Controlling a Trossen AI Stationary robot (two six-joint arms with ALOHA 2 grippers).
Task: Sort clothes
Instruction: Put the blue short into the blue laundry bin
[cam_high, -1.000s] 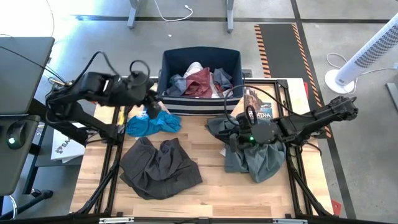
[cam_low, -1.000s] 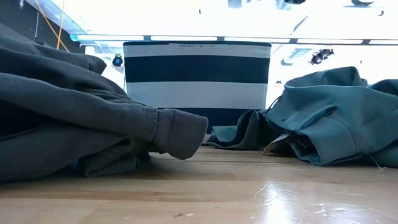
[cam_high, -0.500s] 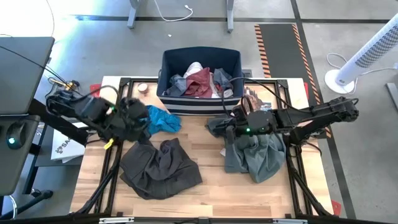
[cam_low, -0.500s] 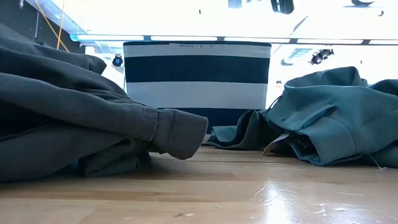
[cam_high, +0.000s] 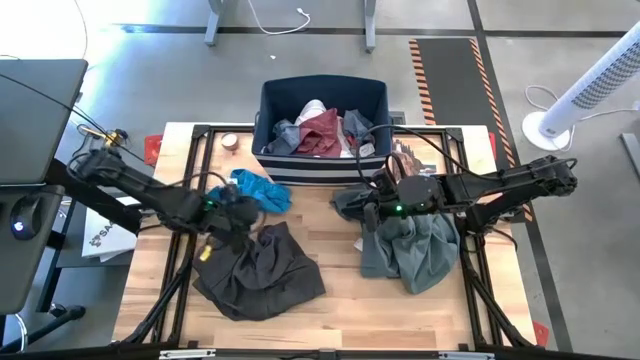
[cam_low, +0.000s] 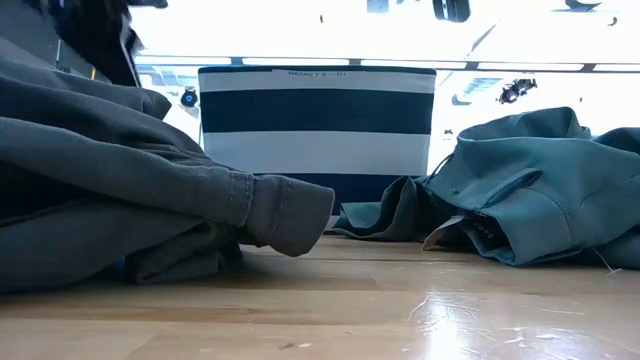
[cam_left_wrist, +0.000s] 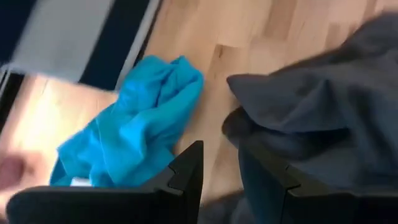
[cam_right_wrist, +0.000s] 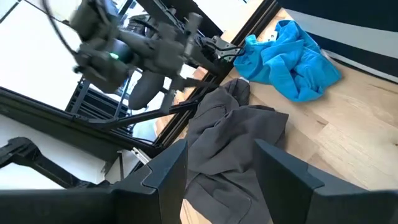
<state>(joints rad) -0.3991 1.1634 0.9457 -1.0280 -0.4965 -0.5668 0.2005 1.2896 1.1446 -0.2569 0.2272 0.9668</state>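
Hovering my left fingers (cam_high: 237, 212), slightly parted and empty, at the top edge of the dark grey-brown trousers (cam_high: 257, 268) on the table (cam_high: 340, 290), beside the bright blue piece (cam_high: 258, 190). My right fingers (cam_high: 372, 208) stand open and empty above the grey-green shirt (cam_high: 410, 250). More clothes fill the navy bin (cam_high: 322, 92).

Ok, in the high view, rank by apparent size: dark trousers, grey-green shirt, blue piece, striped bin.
1. Striped bin
2. Dark trousers
3. Grey-green shirt, close to the trousers, so that order is unsure
4. Blue piece, clearly smallest
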